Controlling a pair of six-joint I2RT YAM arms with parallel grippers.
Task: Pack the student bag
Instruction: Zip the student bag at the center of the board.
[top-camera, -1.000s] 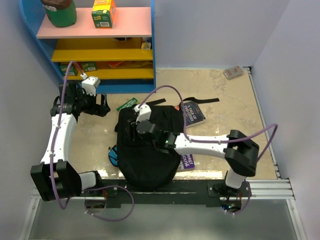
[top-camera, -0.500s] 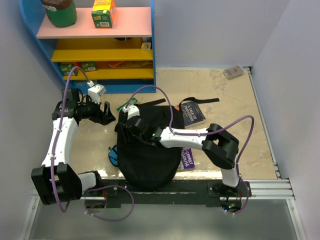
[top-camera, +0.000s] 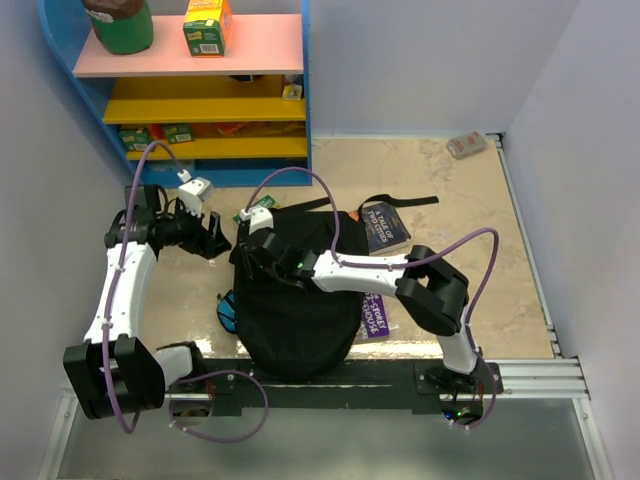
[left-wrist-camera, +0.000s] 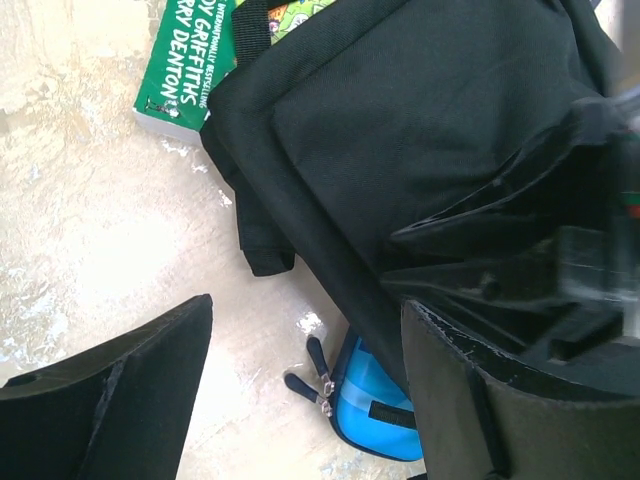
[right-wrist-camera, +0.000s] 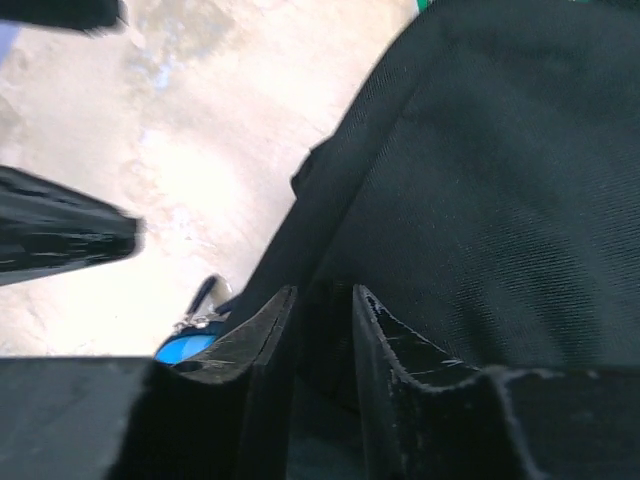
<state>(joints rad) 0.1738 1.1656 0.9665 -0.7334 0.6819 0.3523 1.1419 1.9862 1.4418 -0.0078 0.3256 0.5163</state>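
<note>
Black student bag (top-camera: 300, 320) mid-frame on the desk (top-camera: 450, 200), right claw (right-wrist-camera: 323, 297) pinching its left edge, left claw (left-wrist-camera: 305, 320) spread wide just beside, blue pencil case (left-wrist-camera: 375, 405) below

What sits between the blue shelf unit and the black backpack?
A green book lies flat there, one end under the edge of the student bag; the top external view shows it, the left wrist view too.
</note>
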